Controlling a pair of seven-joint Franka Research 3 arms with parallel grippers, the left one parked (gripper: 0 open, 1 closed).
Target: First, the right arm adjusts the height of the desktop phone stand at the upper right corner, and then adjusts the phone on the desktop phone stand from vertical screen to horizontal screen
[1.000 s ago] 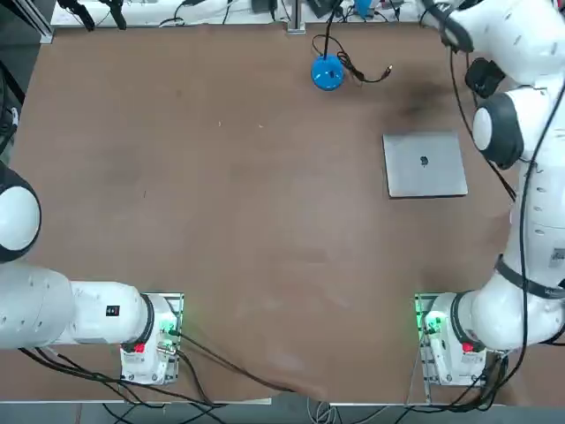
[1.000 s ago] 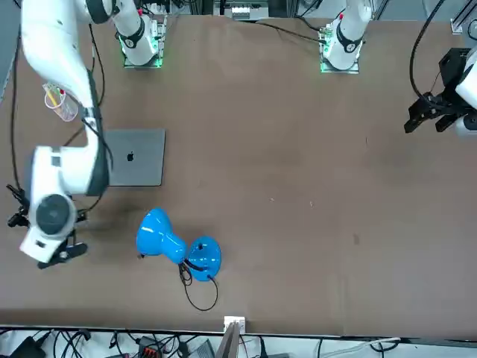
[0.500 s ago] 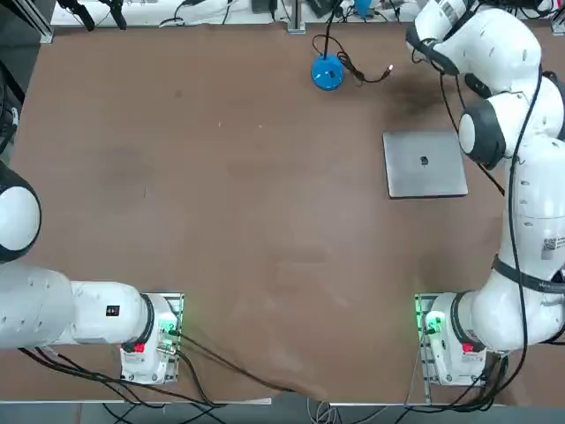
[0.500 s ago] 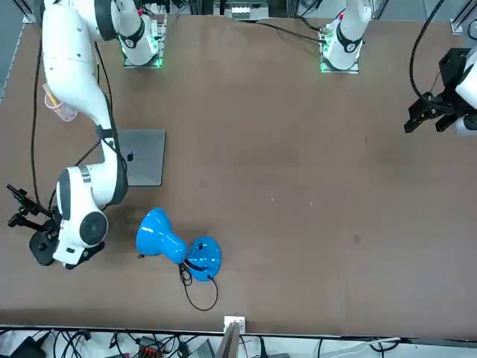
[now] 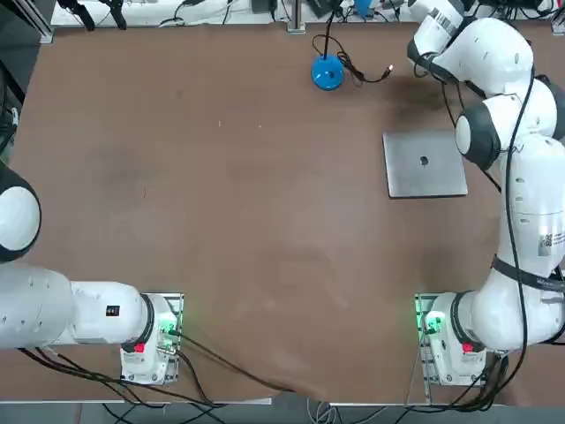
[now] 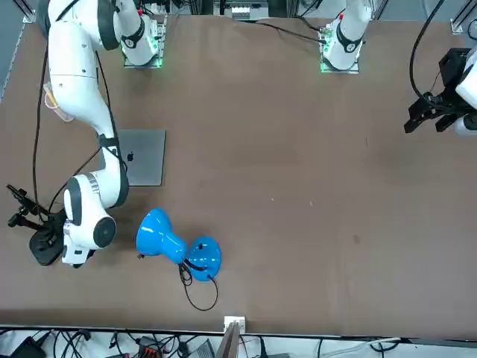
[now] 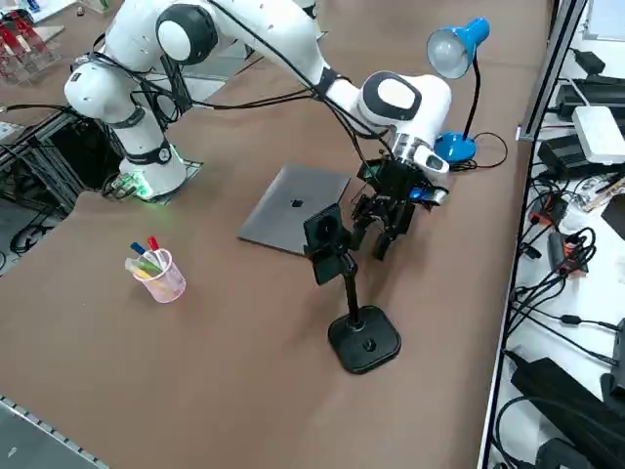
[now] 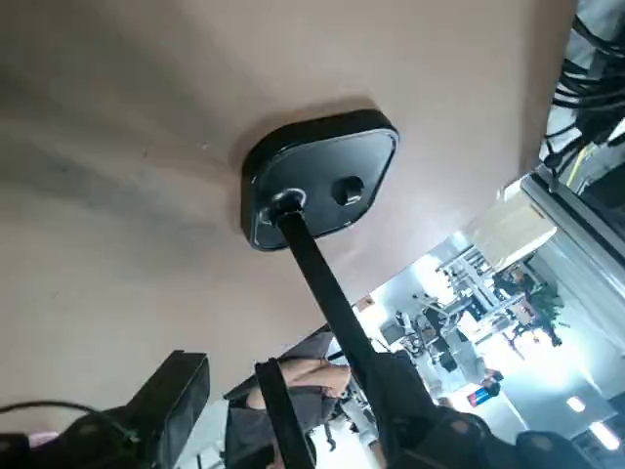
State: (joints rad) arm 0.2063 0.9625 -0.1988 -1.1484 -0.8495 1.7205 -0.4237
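We see a brown table (image 7: 195, 371), a white arm (image 7: 283, 39) with dark grey rings, a black stand (image 7: 363, 337), a black phone (image 7: 322, 230), a silver laptop (image 7: 283, 215), a blue lamp (image 7: 459, 44), a clear pinkish cup (image 7: 161, 278) of red and blue pens.

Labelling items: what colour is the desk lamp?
Blue lamp, clearest in the right side view.

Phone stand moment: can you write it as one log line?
white right arm's tool: open, beside phone | black slim phone stand: upright, untouched | small black phone: vertical on stand
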